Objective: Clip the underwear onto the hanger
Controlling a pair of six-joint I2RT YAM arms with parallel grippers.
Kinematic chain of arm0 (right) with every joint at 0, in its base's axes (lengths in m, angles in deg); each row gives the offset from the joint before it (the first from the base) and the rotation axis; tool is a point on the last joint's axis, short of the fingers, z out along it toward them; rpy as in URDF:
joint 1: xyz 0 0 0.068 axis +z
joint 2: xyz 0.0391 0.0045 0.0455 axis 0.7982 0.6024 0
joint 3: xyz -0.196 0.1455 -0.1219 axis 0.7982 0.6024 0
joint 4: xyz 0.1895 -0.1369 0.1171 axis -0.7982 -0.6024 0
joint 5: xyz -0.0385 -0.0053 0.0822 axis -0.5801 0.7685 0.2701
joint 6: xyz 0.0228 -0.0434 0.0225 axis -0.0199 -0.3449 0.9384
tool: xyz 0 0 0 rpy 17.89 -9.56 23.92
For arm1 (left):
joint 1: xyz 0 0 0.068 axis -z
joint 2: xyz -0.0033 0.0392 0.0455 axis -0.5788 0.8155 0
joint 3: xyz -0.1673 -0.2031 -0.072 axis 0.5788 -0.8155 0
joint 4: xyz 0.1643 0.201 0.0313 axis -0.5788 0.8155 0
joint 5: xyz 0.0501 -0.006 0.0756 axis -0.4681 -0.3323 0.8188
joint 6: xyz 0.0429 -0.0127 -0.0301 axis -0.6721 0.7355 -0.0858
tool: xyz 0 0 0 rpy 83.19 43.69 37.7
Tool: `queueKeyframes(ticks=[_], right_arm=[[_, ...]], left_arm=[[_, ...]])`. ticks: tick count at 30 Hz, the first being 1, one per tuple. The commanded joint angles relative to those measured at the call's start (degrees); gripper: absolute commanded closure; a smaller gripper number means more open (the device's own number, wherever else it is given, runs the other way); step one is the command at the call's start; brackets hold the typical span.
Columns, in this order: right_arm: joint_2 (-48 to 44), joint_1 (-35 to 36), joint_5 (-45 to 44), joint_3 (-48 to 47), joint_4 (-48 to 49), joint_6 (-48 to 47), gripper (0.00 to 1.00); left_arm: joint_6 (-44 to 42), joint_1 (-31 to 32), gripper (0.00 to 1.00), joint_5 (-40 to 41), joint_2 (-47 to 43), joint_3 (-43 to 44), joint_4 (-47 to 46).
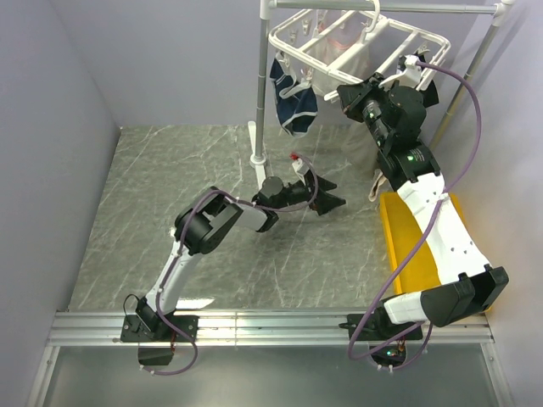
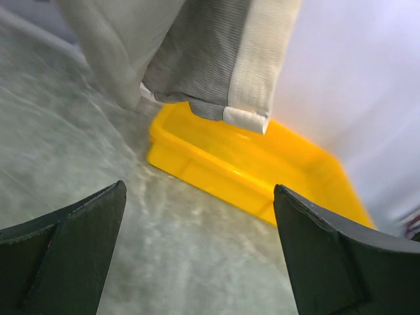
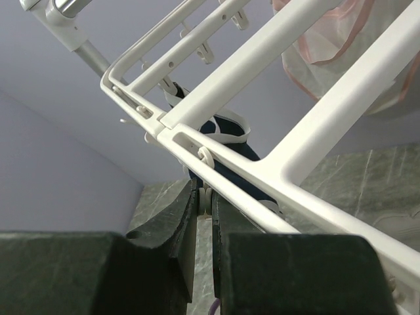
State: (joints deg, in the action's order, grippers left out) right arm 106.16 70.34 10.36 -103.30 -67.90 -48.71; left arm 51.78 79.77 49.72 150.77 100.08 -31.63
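Note:
The underwear (image 2: 216, 65), grey-brown with a pale beige waistband, hangs down in the left wrist view, its lower edge just above a yellow tray (image 2: 249, 174). From above only a beige strip of the underwear (image 1: 376, 183) shows beside the right arm; what holds its top is hidden. My left gripper (image 1: 327, 193) (image 2: 200, 190) is open low over the table, a short way from the fabric, with nothing between its fingers. The white hanger (image 1: 356, 41) (image 3: 262, 62) hangs at the back. My right gripper (image 1: 345, 91) (image 3: 203, 188) is raised under it, shut on one of its white clips (image 3: 203, 203).
Navy blue briefs (image 1: 293, 102) (image 3: 230, 141) are clipped at the hanger's left end. A pale mesh garment with pink trim (image 1: 339, 47) (image 3: 341, 52) hangs from the rack. The grey pole stand (image 1: 261, 85) rises behind the left gripper. The yellow tray (image 1: 405, 246) sits partly under the right arm.

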Motion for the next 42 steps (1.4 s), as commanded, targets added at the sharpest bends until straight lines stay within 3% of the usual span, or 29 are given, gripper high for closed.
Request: queueKeyframes(ticks=[1, 4, 5, 7, 8, 10, 11, 14, 17, 23, 29, 42], right_arm=[[0.95, 0.28, 0.10, -1.87, 2.37, -0.52, 1.00], [1.04, 0.37, 0.37, -1.87, 2.45, -0.53, 1.00], [1.13, 0.37, 0.46, -2.04, 2.45, -0.53, 1.00], [1.04, 0.28, 0.81, -2.05, 2.63, -0.61, 1.00], [1.13, 0.37, 1.07, -2.05, 2.63, -0.79, 1.00], [1.13, 0.37, 1.25, -2.13, 2.37, -1.05, 1.00], [1.04, 0.37, 1.42, -2.05, 2.45, -1.14, 1.00], [0.69, 0.37, 1.60, -1.87, 2.45, -1.58, 1.00], [0.78, 0.37, 1.69, -1.96, 2.10, -2.02, 1.00], [0.43, 0.54, 1.51, -1.87, 1.75, -2.11, 1.00], [0.17, 0.63, 0.81, -2.05, 1.31, -2.46, 1.00], [-0.19, 0.98, 1.43, -2.66, -0.44, -0.44, 1.00]], left_arm=[[-16.21, 0.25, 0.01, -3.30, -7.42, -0.89, 1.53], [-30.51, 2.00, 0.01, -1.19, -13.56, -6.41, 7.80], [-42.22, 2.70, 0.01, -0.67, -16.71, -10.35, 8.43], [-53.97, 4.90, 0.01, 0.65, -19.02, -13.71, 9.49], [-64.03, 5.43, 0.01, 0.92, -19.90, -15.99, 9.14], [-72.88, 5.78, 0.01, 0.66, -20.17, -17.15, 9.05], [-83.62, 5.78, 0.01, 0.66, -20.87, -17.42, 12.36], [-103.60, 6.22, 0.01, 0.22, -22.36, -16.46, 21.14], [-113.92, 5.70, 0.05, -2.24, -24.20, -13.66, 28.27], [-130.98, 6.48, 0.06, -1.37, -23.16, -8.73, 35.23], [-141.10, 7.01, 0.05, 0.30, -21.14, -3.10, 42.96], [-152.81, 5.79, 0.05, 1.54, -14.90, 2.88, 43.06]])
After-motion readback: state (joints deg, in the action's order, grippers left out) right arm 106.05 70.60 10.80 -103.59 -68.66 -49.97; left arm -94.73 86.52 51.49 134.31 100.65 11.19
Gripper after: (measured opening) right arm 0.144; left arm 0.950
